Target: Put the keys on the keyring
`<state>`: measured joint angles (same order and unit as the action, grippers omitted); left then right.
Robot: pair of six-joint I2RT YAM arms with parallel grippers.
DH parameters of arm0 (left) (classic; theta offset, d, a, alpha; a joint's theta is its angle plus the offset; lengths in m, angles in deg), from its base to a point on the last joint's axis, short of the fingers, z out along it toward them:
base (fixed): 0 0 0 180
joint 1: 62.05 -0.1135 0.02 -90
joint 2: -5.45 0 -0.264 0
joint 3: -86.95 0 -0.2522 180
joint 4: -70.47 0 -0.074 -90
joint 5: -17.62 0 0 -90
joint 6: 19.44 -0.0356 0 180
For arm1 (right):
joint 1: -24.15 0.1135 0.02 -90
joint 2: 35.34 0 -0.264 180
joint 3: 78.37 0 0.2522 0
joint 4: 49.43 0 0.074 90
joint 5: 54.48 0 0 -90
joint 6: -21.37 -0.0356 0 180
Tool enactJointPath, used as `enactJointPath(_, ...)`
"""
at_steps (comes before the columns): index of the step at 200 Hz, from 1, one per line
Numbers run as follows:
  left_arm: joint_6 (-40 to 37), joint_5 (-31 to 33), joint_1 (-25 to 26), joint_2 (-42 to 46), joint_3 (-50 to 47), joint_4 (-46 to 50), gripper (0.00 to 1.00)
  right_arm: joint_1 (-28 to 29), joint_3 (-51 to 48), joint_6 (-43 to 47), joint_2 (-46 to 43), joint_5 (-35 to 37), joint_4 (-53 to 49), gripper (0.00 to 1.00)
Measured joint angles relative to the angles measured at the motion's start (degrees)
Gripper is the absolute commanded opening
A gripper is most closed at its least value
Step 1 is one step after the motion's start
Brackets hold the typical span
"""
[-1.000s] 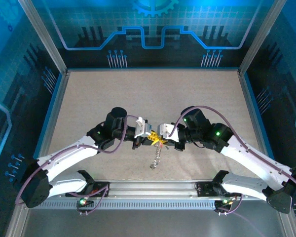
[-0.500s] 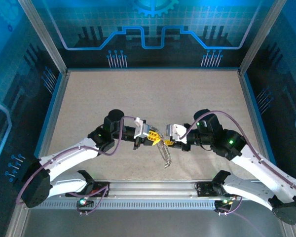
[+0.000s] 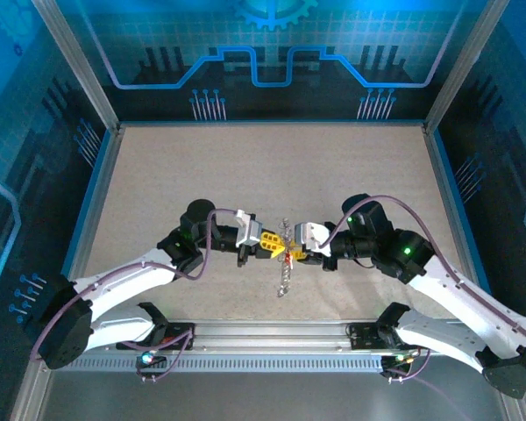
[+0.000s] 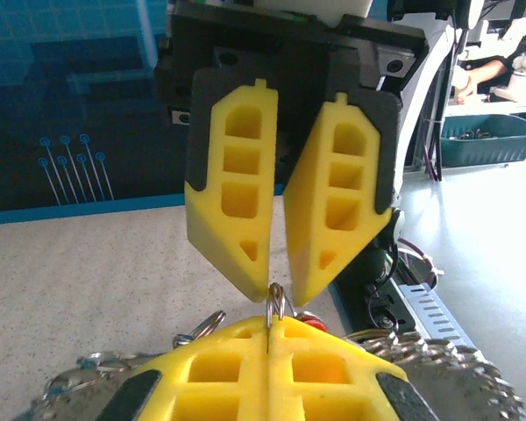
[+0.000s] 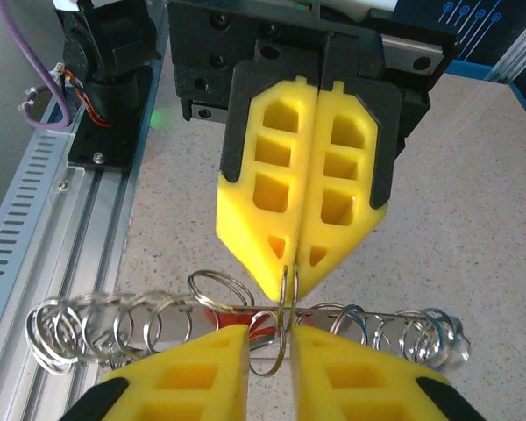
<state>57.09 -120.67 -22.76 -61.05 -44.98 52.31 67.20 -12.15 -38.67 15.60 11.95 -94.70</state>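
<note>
Reaching in from both sides, my two arms meet over the middle of the speckled beige table (image 3: 158,175), nearer the grey front rail (image 3: 272,342) than the blue back wall (image 3: 272,53). My left arm (image 3: 123,282) and my right arm (image 3: 460,294) are both white, with purple cables (image 3: 212,230) looped over them.

My left pincer (image 3: 271,246) and my right pincer (image 3: 296,253) point straight at each other, yellow tips almost touching. The keyring (image 3: 283,281) sits between them. It is a string of thin silver wire loops. In the top view a short part shows beyond the tips toward the back wall, and a longer part trails toward the front rail. In the right wrist view it runs as a row of loops across the frame.

The left pincer's fingers (image 5: 276,175) are pressed flat together and clamp one loop of the keyring right at their tips. The right pincer's fingers (image 5: 359,381) stand a little apart with a loop sitting in the gap. I cannot tell whether they squeeze it or merely straddle it.

Of the keys (image 5: 221,319), one small red head peeks out just behind the loops, close beside one finger of my right pincer.
</note>
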Motion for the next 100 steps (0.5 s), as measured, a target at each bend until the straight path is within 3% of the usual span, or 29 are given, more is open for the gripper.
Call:
enactJointPath(35,1.2,-0.2,0.1,-0.2,-0.9,-2.3,0.0,0.0,0.0,-0.1,0.1,0.2,-0.2,0.0)
enactJointPath(100,4.5,-0.2,-0.1,-1.2,-2.4,-7.8,0.0,-0.6,0.0,0.1,0.1,0.1,-0.6,0.0)
